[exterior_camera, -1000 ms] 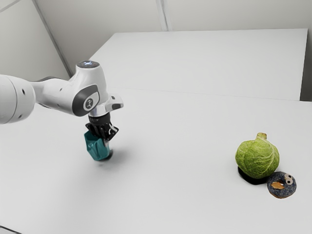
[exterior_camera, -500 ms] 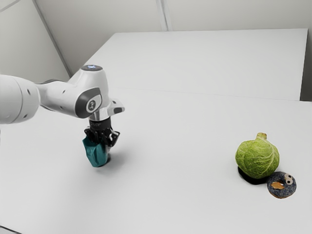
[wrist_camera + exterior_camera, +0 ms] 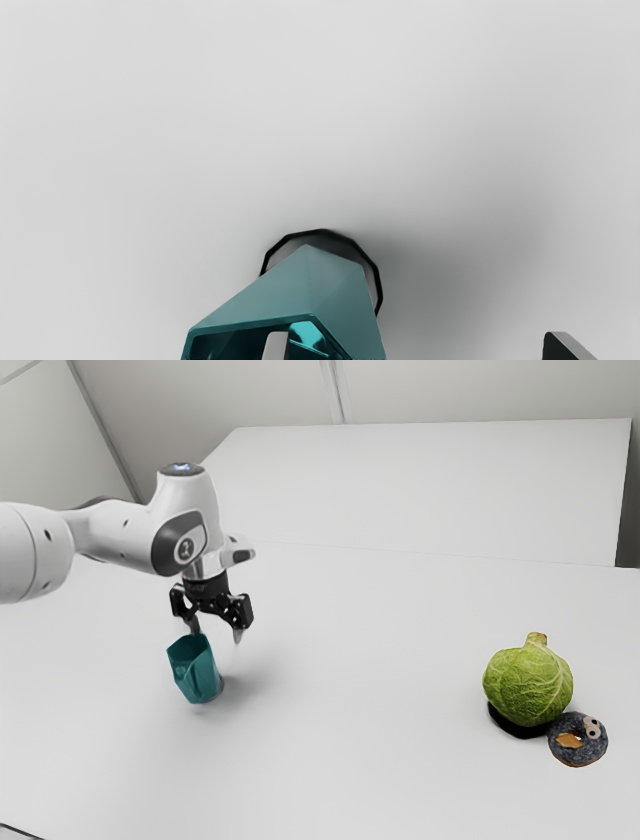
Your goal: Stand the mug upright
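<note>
The teal faceted mug (image 3: 198,675) stands on the table, mouth up, roughly upright, with a slight lean toward the exterior view's left. My gripper (image 3: 216,635) is just above it, open, its fingers wide apart. In the wrist view, the mug (image 3: 295,285) has a dark ring around its base, and part of its inside shows at the mouth. One finger of the gripper (image 3: 420,346) overlaps the mouth there, while the other is off to the side over bare table. Whether that first finger touches the rim, I cannot tell.
A green cabbage-like vegetable (image 3: 528,685) sits far off at the exterior view's right, with a dark round donut-like item (image 3: 577,739) beside it. The white table (image 3: 350,740) reaches around the mug, and a second white surface (image 3: 420,480) lies behind.
My gripper came down with the mug, then opened and rose off it. The mug, earlier held among the fingers, now stands on its own on the table.
</note>
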`<action>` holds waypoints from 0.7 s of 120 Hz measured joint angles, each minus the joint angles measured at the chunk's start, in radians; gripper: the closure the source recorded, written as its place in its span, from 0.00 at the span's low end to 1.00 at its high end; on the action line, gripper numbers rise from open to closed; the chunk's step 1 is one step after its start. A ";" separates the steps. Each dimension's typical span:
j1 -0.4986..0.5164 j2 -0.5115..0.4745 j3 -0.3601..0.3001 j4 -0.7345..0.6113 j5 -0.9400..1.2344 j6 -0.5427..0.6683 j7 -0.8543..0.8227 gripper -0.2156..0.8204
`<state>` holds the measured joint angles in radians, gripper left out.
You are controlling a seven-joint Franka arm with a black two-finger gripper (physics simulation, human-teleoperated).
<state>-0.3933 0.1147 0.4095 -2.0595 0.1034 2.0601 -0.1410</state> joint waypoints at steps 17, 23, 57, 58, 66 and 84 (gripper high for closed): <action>0.000 -0.008 0.000 0.035 -0.003 -0.015 0.005 0.23; 0.000 -0.014 -0.001 0.054 -0.003 -0.021 0.013 0.23; 0.013 -0.061 -0.012 0.212 0.014 -0.091 0.095 0.21; 0.013 -0.062 -0.012 0.220 0.014 -0.096 0.097 0.21; 0.048 -0.075 -0.047 0.265 0.013 -0.141 0.115 0.21; 0.123 -0.100 -0.109 0.353 0.013 -0.227 0.150 0.21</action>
<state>-0.2707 0.0144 0.3003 -1.7062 0.1162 1.8333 0.0088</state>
